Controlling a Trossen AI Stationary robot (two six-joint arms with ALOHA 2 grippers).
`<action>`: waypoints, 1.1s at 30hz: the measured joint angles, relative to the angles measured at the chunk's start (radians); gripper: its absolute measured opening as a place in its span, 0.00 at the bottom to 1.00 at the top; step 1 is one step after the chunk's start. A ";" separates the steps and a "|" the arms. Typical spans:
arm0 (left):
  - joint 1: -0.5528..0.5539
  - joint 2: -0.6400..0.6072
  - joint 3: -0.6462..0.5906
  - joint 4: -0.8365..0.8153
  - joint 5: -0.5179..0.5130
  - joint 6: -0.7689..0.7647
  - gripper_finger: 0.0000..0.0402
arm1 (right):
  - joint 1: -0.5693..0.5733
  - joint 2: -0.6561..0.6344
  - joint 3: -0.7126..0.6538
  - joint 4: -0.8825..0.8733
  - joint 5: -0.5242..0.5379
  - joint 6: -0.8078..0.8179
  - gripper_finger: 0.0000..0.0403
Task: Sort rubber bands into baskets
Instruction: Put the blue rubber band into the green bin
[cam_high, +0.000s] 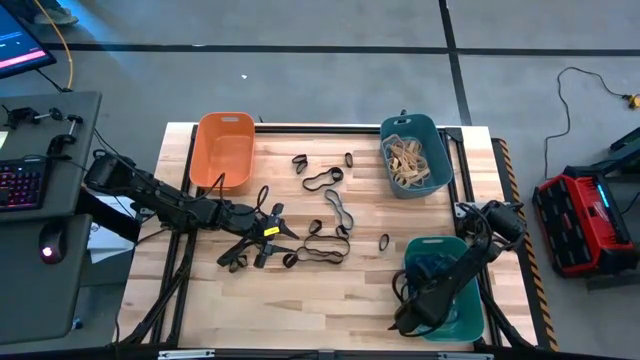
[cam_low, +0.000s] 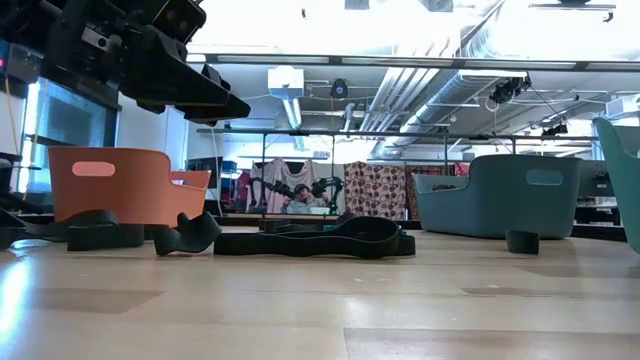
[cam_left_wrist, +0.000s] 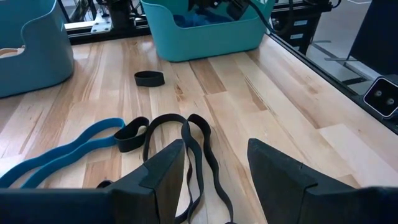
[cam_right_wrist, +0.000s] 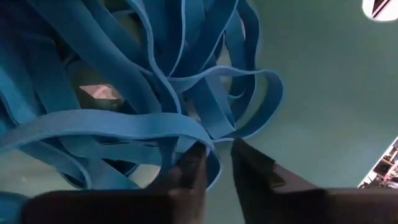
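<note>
Bands (cam_high: 322, 250) lie loose across the middle of the counter (cam_high: 330, 310), black with a blue one. At nine o'clock the left hand (cam_high: 266, 232) hovers over them, fingers spread. At five o'clock the right hand (cam_right_wrist: 214, 163) is down inside the green basket (cam_high: 470, 325), fingers nearly together around a blue loop (cam_right_wrist: 186, 124). Tan bands fill the teal basket (cam_high: 440, 170); the orange basket (cam_high: 224, 150) sits at eleven.

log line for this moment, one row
left gripper: open over black bands | right gripper: in green basket among blue bands

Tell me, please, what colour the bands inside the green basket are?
Blue; the rubber bands in the green basket show best in the right wrist view.
</note>
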 joint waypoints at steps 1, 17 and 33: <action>0.000 0.000 0.000 0.000 0.000 0.000 0.42 | -0.003 0.000 0.000 0.000 0.000 0.000 0.18; 0.000 0.000 0.000 0.000 0.000 -0.018 0.42 | -0.040 0.000 0.164 0.000 0.189 0.008 0.20; 0.005 0.000 0.000 -0.002 -0.001 -0.068 0.42 | -0.113 -0.100 0.230 0.075 0.542 -0.169 0.00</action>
